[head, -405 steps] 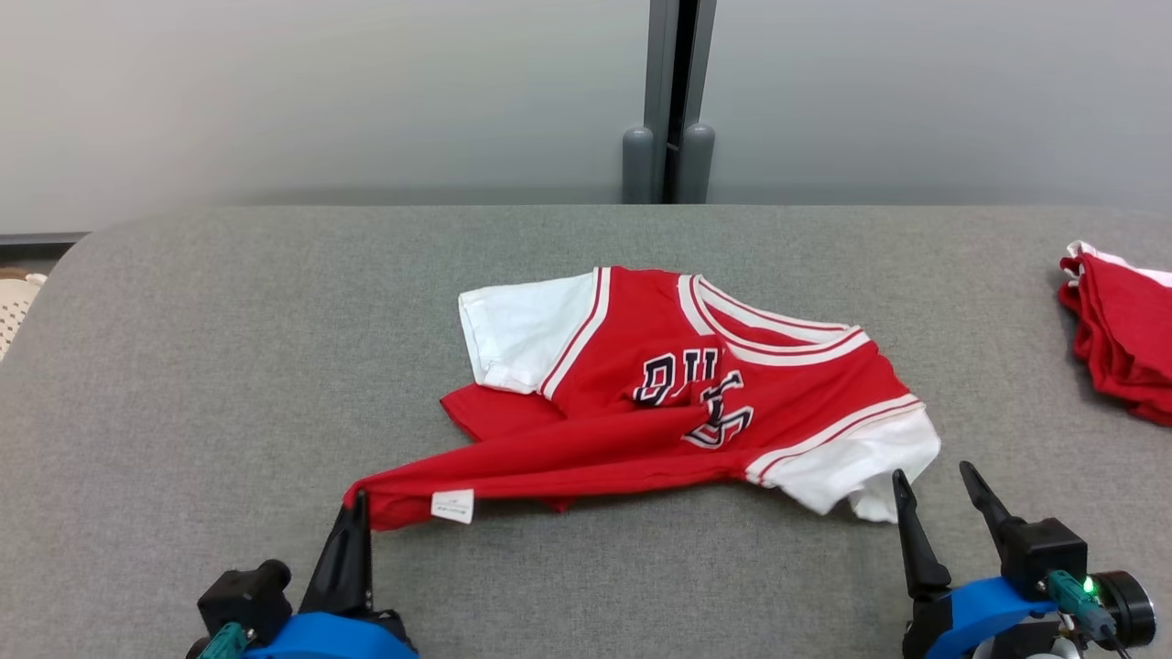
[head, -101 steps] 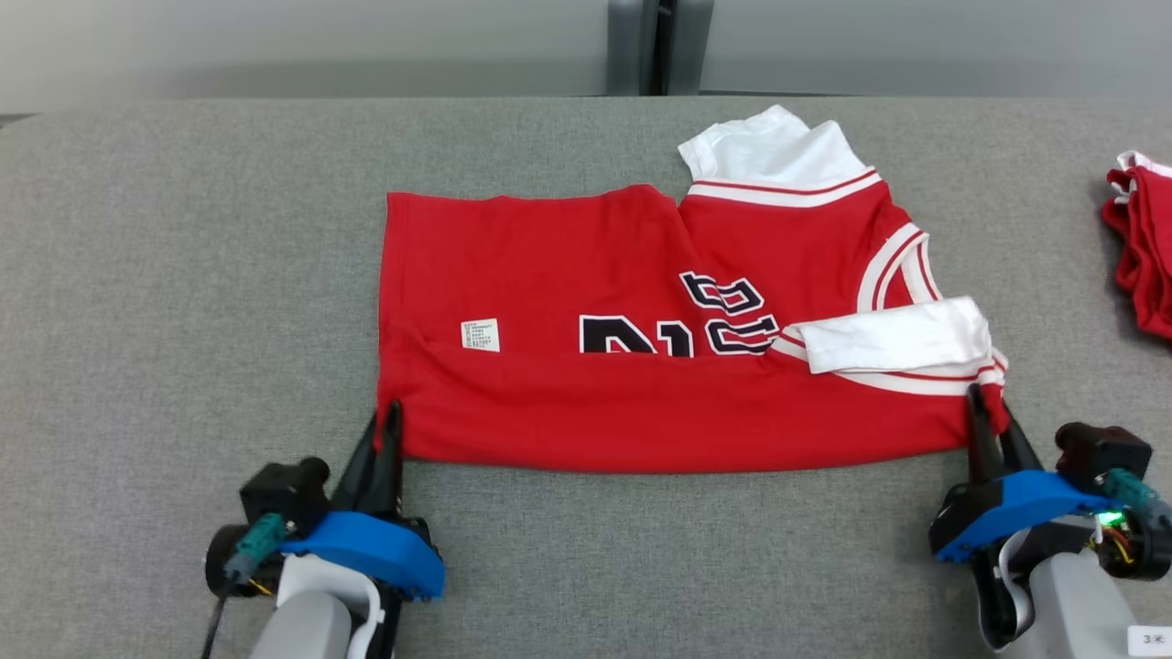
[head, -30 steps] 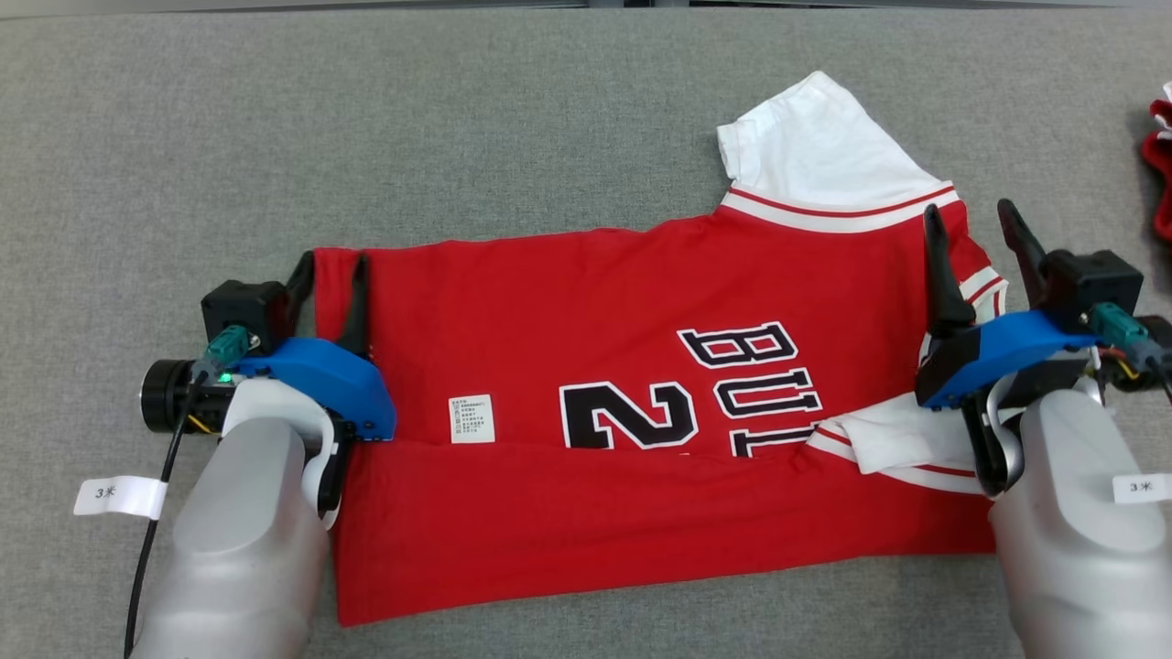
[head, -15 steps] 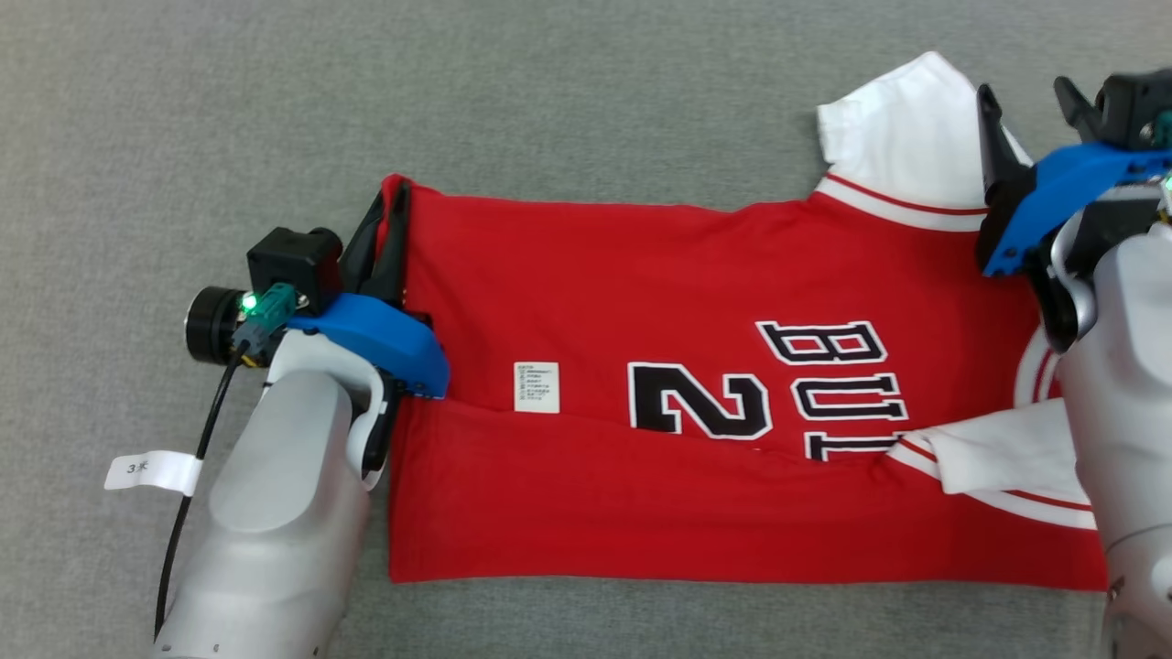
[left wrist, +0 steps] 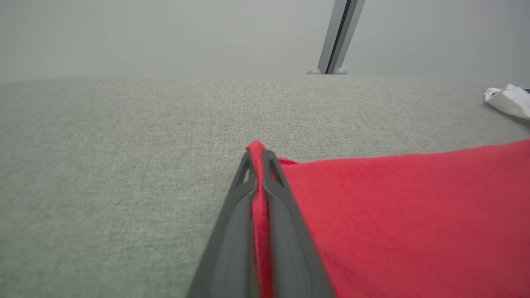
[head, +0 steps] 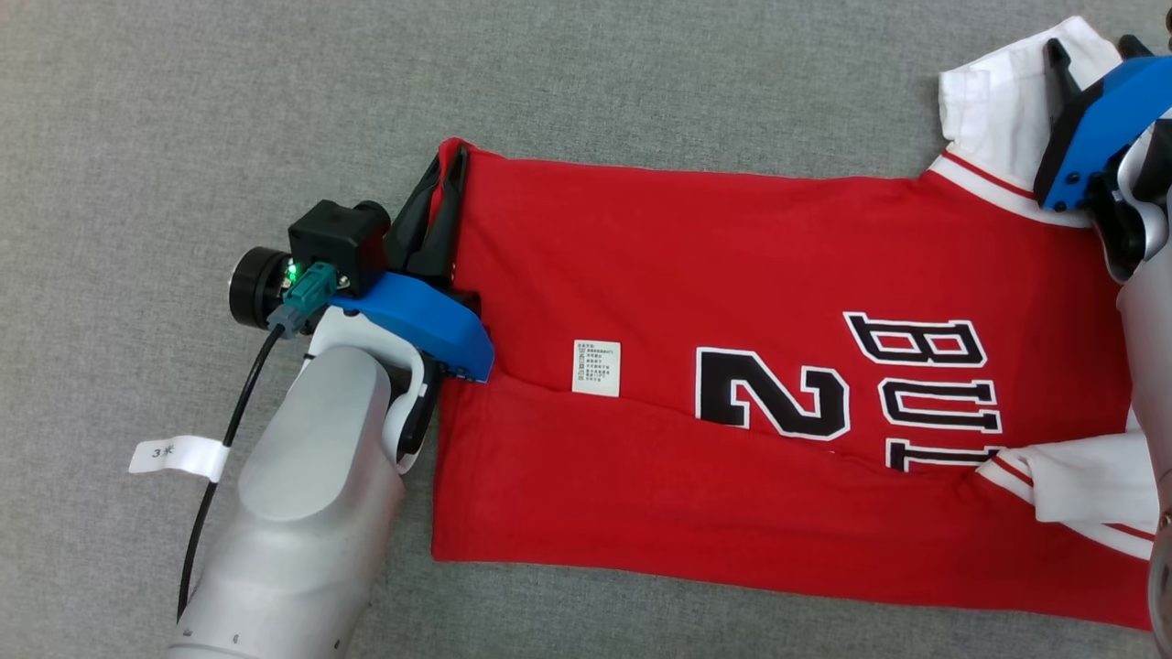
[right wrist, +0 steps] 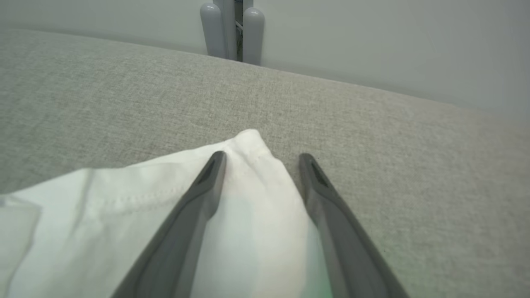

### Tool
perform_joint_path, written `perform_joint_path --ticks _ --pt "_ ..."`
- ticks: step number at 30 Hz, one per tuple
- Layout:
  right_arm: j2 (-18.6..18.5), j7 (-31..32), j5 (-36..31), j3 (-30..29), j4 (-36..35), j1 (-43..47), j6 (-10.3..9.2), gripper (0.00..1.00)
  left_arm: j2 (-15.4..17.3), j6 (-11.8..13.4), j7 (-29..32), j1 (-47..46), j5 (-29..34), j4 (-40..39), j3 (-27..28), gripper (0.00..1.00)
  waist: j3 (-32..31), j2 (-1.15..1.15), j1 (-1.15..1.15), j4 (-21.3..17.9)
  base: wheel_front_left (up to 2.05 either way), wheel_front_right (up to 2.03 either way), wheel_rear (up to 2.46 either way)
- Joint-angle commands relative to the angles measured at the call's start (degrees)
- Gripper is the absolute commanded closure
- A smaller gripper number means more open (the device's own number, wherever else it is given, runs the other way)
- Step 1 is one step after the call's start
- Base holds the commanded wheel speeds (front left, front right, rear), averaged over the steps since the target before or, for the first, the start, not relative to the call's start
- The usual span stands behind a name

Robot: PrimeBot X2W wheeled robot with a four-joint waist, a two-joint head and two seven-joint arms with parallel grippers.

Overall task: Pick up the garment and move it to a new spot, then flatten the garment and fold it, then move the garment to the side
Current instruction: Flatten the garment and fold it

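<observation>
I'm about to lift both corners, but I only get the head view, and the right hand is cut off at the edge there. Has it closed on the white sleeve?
Observer: No. In the right wrist view the right hand stands open, and the corner of the sleeve lies between its fingers, unpinched.
Operator: And the left hand's grip?
Observer: The left wrist view shows the left hand shut on the red edge of the shirt, with a small fold poking up past the fingertips.
Operator: Any room beyond the sleeve?
Observer: Yes. The bare grey table runs on to a wall with a grey post.
</observation>
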Motion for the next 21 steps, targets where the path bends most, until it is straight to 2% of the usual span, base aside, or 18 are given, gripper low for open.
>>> perform_joint_path --ticks 1,6,12,16,21 --pt "0.6 0.4 0.0 -0.1 1.3 0.5 0.02 1.00 0.2 0.1 0.0 -0.7 -0.4 0.0 0.1 1.00 0.2 0.00 0.00 0.1 0.00 0.00 0.00" --pt "-0.8 -6.8 -1.6 -2.6 -1.1 -0.2 0.00 1.00 0.6 0.1 0.0 -0.5 -0.8 -1.3 1.1 1.00 0.1 0.00 0.00 -0.5 0.00 0.00 0.00" --pt "0.7 -17.8 -3.7 -7.6 -4.3 1.9 0.00 1.00 0.9 0.1 0.0 1.5 0.7 -5.3 3.8 1.00 -1.7 0.00 0.00 -1.9 0.00 0.00 0.00" --pt "3.5 -19.8 -2.1 -9.7 -8.2 5.4 0.00 1.00 0.8 0.1 0.0 3.8 1.3 -5.8 5.1 1.00 -4.4 0.00 0.00 -3.1 0.00 0.00 0.00" --pt "6.7 -19.8 4.3 -8.6 -20.6 15.8 0.00 1.00 1.0 0.1 0.0 7.4 1.9 -5.3 5.7 1.00 -8.0 0.00 0.00 -5.1 0.00 0.00 0.00"
